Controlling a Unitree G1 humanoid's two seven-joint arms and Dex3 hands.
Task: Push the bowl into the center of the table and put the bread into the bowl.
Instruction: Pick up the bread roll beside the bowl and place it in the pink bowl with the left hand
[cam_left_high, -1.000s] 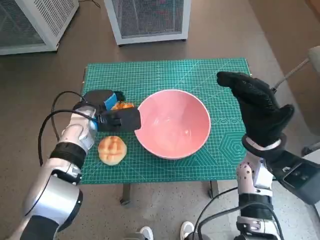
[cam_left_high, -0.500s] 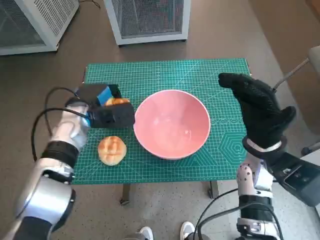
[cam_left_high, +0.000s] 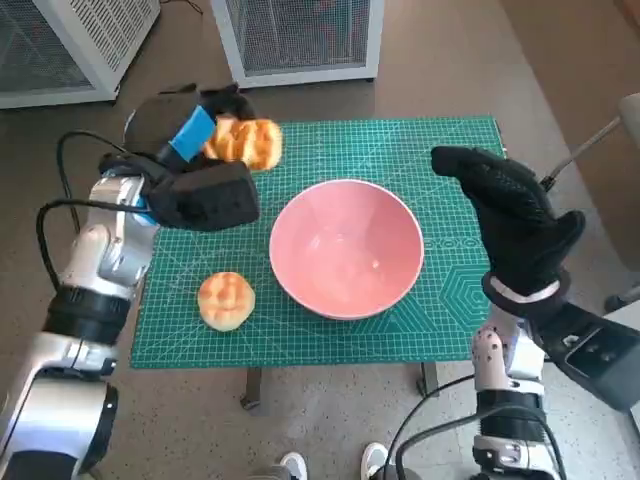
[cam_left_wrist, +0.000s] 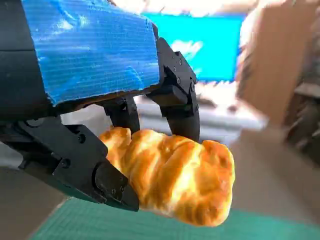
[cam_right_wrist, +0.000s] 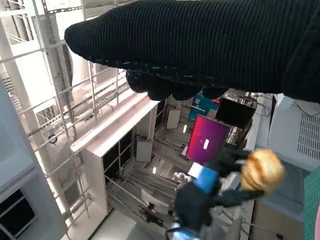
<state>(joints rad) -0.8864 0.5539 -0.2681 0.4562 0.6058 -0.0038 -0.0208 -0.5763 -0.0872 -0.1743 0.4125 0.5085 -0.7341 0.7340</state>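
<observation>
Bread (cam_left_high: 243, 142) is being pinched by the left robot hand (cam_left_high: 200, 180) and held raised off the table (cam_left_high: 440, 150), left of the pink bowl (cam_left_high: 345, 250), likely for dropping in. Right robot hand (cam_left_high: 510, 215) is being held spread, gripping nothing, beside the bowl; a second bun (cam_left_high: 226, 300) is lying on the table.

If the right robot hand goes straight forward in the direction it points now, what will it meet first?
Probably nothing: the right robot hand is raised beside the pink bowl, pointing over the green mat's far edge. Depth is uncertain.
</observation>
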